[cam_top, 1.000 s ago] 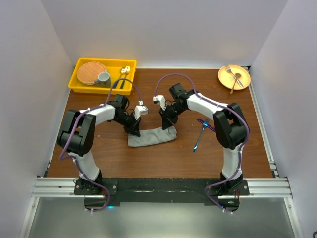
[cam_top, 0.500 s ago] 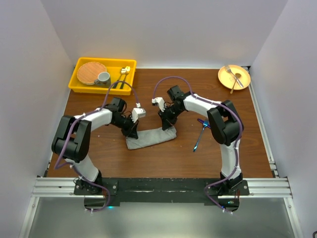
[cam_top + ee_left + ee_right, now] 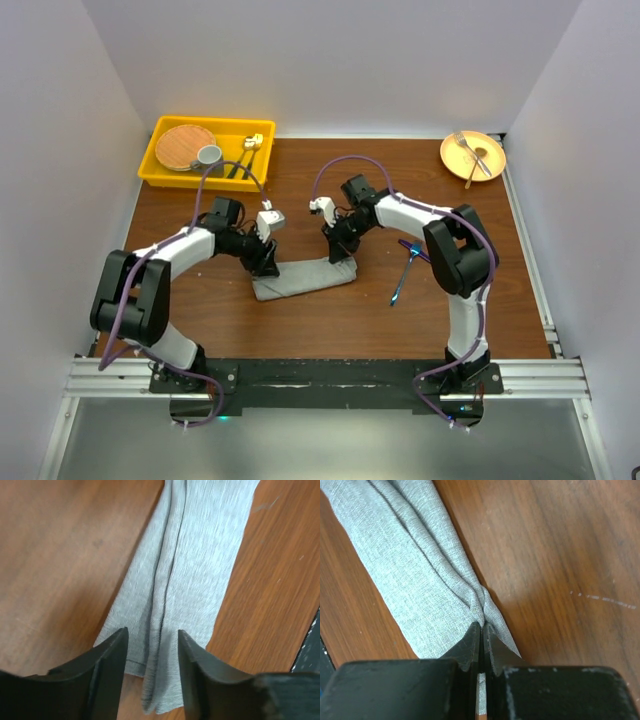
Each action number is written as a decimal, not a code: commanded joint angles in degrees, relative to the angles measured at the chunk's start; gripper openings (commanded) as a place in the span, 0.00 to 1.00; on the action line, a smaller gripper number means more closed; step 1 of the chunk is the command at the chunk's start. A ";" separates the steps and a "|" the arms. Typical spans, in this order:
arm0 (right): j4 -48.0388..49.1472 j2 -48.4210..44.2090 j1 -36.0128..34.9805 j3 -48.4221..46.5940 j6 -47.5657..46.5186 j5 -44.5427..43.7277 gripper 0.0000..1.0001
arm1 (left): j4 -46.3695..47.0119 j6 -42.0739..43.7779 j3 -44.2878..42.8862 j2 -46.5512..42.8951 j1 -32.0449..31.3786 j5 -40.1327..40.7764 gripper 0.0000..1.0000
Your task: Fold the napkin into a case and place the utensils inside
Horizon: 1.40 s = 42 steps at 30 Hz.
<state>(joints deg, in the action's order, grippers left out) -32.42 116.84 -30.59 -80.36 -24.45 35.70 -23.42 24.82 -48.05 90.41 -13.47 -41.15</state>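
The folding step looks close to finished. The napkin [image 3: 305,278] lies on the surface [image 3: 300,330] between the two arms as a narrow strip, its long edges turned in so that a ridge runs down the middle. The left gripper [image 3: 151,655] sits over the strip's left end with its jaws apart on either side of that ridge, released and pinching nothing. The right gripper [image 3: 481,635] is clenched on the cloth at the other end, where the fabric bunches into a small pucker at its fingertips. The blue-handled utensils [image 3: 403,275] rest on the surface just right of the napkin, near the right forearm and not yet picked up. Next, I judge, the right gripper must let go without dragging the fold open. One arm then has to fetch a utensil while the other lifts the top layer enough to make a pocket. A loose fold could spring apart.
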 commanded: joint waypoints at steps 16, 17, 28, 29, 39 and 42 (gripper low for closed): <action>2.19 -9.87 2.20 4.51 -0.07 8.59 0.00 | 35.80 -26.48 -4.07 8.20 -9.11 -10.71 0.63; 2.19 -9.87 2.20 4.42 -0.16 8.77 0.00 | 37.29 -27.10 -4.24 8.64 -9.37 -10.54 0.63; 1.66 -10.05 2.29 4.51 -0.43 9.91 0.00 | 39.86 -31.67 -6.79 14.18 -13.07 -11.50 0.61; 1.66 -9.96 2.46 4.42 -0.43 9.91 0.00 | 39.25 -31.85 -6.62 14.27 -13.33 -11.41 0.60; 1.14 -9.78 2.73 3.98 -0.78 11.32 0.00 | 38.62 -33.68 -5.30 14.53 -14.65 -8.69 0.59; 0.96 -9.96 2.82 4.24 -0.87 11.41 0.00 | 45.54 -40.86 -2.49 14.62 -13.77 -9.56 0.59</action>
<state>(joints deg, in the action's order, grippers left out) -33.10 109.32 -27.62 -75.57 -24.34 43.57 15.29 -8.62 -52.88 104.25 -26.81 -50.30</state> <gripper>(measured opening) 0.021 0.594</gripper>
